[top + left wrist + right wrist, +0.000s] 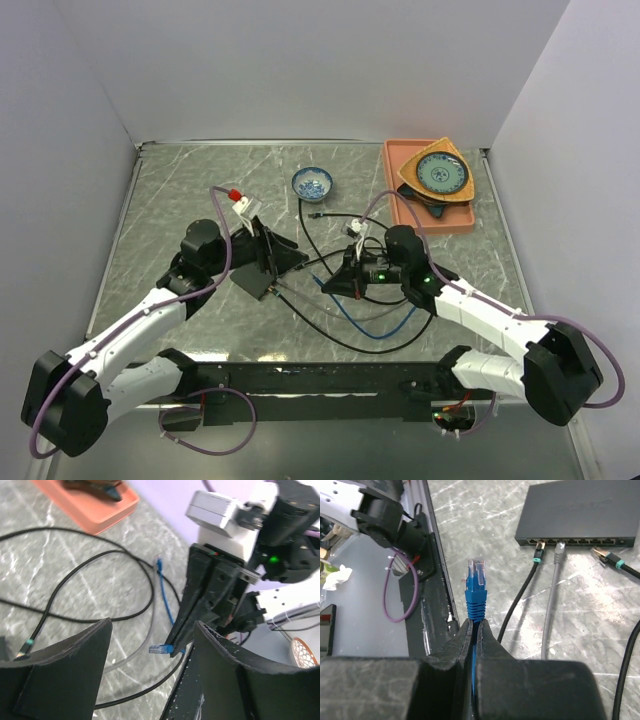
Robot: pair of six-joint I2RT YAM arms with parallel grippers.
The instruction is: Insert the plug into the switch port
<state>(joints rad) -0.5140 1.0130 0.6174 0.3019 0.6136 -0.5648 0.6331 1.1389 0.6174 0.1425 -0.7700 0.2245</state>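
The right gripper has its jaws pinched on the blue plug by its boot, facing the switch on the surface; the plug seems light and its clip fragile, so the boot is the good hold; the left gripper has its jaws wide.

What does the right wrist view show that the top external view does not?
Only the right wrist view: the clear-tipped blue plug pinched in the shut right claw, and the port row of the flat matte-black switch, holding a black cable and a grey cable. Only the top view: the small blue-patterned bowl, the salmon-coloured tray, the open left claw. Both: the switch and the grey marbled table.
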